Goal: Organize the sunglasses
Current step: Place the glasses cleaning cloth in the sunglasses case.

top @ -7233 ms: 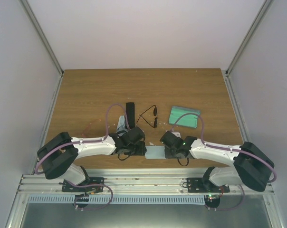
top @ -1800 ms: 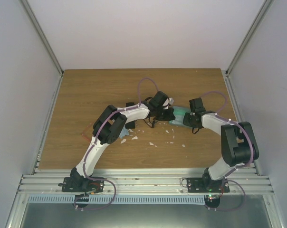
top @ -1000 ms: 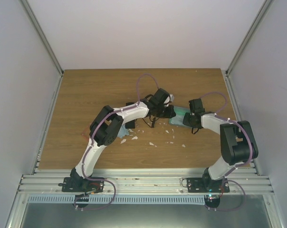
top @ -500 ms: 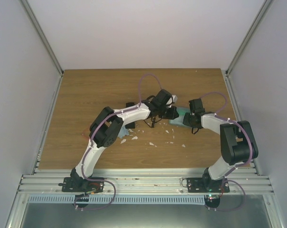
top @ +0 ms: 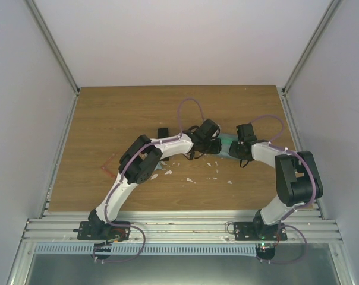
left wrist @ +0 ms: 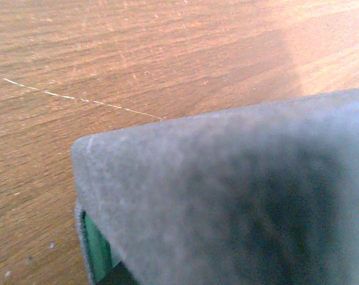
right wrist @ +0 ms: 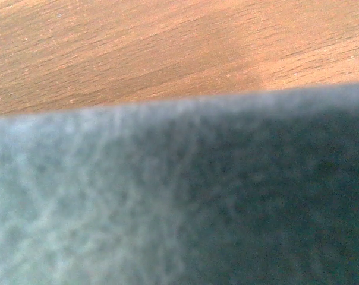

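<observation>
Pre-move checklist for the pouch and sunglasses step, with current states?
1. Both grippers at the pouch: ok; the left gripper and right gripper flank it.
2. Jaw state: left slightly open, right shut; no fingers show in either wrist view, where the pouch fills the frame.
3. Mouth of the pouch open: cannot tell; only a green edge shows at one corner.
4. Where the sunglasses are: cannot tell; a thin dark shape under the left wrist may be them.
5. The black case apart from the pouch: ok.
6. The table free of debris: not ok; white scraps lie nearby.
</observation>
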You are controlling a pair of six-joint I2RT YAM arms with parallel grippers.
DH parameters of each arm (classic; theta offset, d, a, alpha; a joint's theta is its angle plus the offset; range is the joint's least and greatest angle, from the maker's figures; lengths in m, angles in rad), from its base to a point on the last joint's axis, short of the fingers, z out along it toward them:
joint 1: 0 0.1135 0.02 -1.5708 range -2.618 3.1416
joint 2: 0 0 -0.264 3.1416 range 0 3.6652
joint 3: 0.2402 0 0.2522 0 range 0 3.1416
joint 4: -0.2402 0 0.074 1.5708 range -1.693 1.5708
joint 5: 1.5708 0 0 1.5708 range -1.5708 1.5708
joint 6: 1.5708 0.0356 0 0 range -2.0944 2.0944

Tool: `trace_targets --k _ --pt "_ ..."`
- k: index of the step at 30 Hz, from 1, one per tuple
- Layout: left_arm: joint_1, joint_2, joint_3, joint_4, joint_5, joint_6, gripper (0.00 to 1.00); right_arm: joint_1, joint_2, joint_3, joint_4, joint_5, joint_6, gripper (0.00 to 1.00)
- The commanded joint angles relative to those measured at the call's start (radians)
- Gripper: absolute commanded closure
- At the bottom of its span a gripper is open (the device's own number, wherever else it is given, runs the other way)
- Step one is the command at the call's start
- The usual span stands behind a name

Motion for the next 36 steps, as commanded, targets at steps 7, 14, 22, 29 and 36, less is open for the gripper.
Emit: trace_targets --k 7,14,22,29,36 --pt "-0.015 -0.064 -0.016 -0.122 -0.240 -0.065 0.81 -0.010 -0.019 -0.022 -0.059 0.105 0.036 0.88" --pt "-0.016 -0.055 0.020 -0.124 -0.224 -0.059 0.81 -0.010 -0.058 -0.004 -0.088 0.152 0.040 0.86" --pt "-0.016 -0.161 0.001 -0.103 -0.178 -0.017 0.73 -0.010 -0.204 -0.009 -0.129 0.138 0.029 0.77" --pt "-0.015 -0.403 -0.225 -0.042 -0.210 0.003 0.64 0.000 -0.321 -0.036 -0.161 0.004 -0.021 0.66" --pt "0.038 -0.699 -0.595 0.019 -0.245 -0.027 0.53 0.133 -0.399 -0.040 -0.141 -0.092 -0.013 0.57"
